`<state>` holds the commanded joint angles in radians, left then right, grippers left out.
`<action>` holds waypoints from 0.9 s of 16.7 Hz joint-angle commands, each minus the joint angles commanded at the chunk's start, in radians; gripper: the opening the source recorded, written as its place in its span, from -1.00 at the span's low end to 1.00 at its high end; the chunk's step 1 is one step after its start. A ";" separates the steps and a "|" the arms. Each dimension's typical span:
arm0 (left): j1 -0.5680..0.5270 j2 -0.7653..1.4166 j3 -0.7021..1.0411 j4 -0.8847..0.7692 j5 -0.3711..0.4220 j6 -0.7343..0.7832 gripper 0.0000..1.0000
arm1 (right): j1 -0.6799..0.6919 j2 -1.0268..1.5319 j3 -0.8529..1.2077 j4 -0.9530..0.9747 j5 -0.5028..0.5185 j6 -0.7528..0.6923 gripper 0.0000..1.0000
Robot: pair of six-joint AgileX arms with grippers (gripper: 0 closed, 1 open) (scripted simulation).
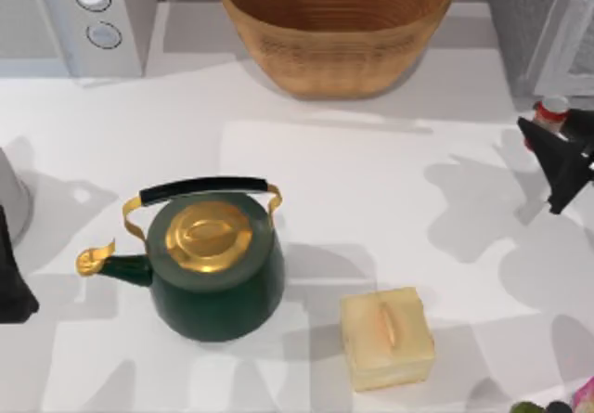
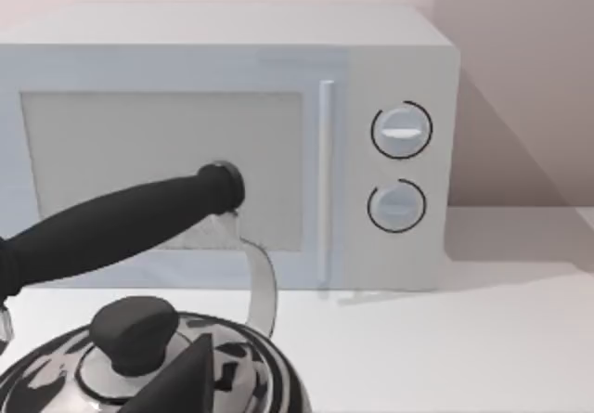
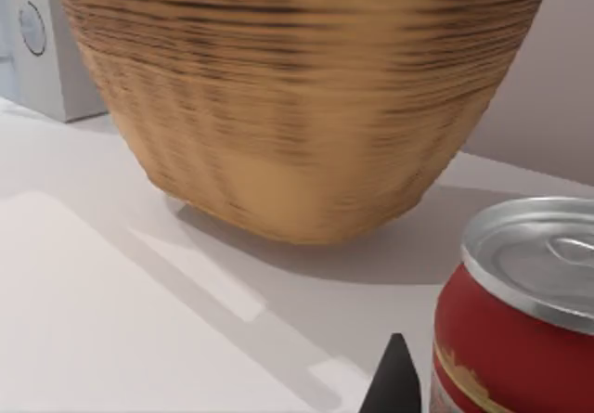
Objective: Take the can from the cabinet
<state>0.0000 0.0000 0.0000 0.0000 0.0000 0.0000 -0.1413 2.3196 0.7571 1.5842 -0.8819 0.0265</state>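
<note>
Top view: the right gripper [image 1: 560,153], matte black and angular, sits at the right edge of the frame, its fingers on either side of the can [image 1: 554,110], a small red cylinder with a pale silvery top. The can stands upright by the grey-white cabinet [image 1: 548,23] in the upper right corner. Whether the jaws actually clamp it, I cannot tell. A ribbed tan woven basket [image 1: 336,28], oval, is at top centre. A white microwave [image 1: 79,14] with two round dials is at the upper left. A glossy dark green kettle [image 1: 215,264] with a gold lid, gold spout and black handle is left of centre. A cream cube-shaped block [image 1: 386,337] lies lower centre-right on the white table [image 1: 371,181]. The left arm [image 1: 11,264] is parked at the left edge.

Left wrist view: the microwave [image 2: 223,144], boxy, with a smooth door; in front of it a chrome kettle [image 2: 148,367] with a black knob and handle.

Right wrist view: the can [image 3: 515,320] at lower right, brushed metal lid over a red wall; a black fingertip [image 3: 394,380] is beside it. The basket [image 3: 297,97] rises behind.
</note>
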 joint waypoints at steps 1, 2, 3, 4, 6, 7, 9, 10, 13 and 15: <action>0.000 0.000 0.000 0.000 0.000 0.000 1.00 | 0.000 0.000 0.000 0.000 0.000 0.000 -1.00; 0.000 0.000 0.000 0.000 0.000 0.000 1.00 | 0.005 0.001 -0.003 -0.002 0.001 0.001 -1.00; 0.000 0.000 0.000 0.000 0.000 0.000 1.00 | 0.007 0.002 0.001 -0.002 0.003 0.001 -1.00; 0.000 0.000 0.000 0.000 0.000 0.000 1.00 | 0.014 0.008 0.012 -0.006 0.010 0.000 -1.00; 0.000 0.000 0.000 0.000 0.000 0.000 1.00 | 0.035 0.026 0.043 -0.018 0.032 -0.002 -1.00; 0.000 0.000 0.000 0.000 0.000 0.000 1.00 | 0.045 0.035 0.058 -0.025 0.044 -0.002 -1.00; 0.000 0.000 0.000 0.000 0.000 0.000 1.00 | 0.054 0.043 0.073 -0.032 0.055 -0.002 -1.00; 0.000 0.000 0.000 0.000 0.000 0.000 1.00 | 0.054 0.043 0.073 -0.032 0.055 -0.002 -1.00; 0.000 0.000 0.000 0.000 0.000 0.000 1.00 | 0.054 0.043 0.073 -0.032 0.055 -0.002 -0.85; 0.000 0.000 0.000 0.000 0.000 0.000 1.00 | 0.054 0.043 0.073 -0.032 0.055 -0.002 -0.55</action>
<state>0.0000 0.0000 0.0000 0.0000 0.0000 0.0000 -0.0871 2.3626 0.8298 1.5521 -0.8272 0.0240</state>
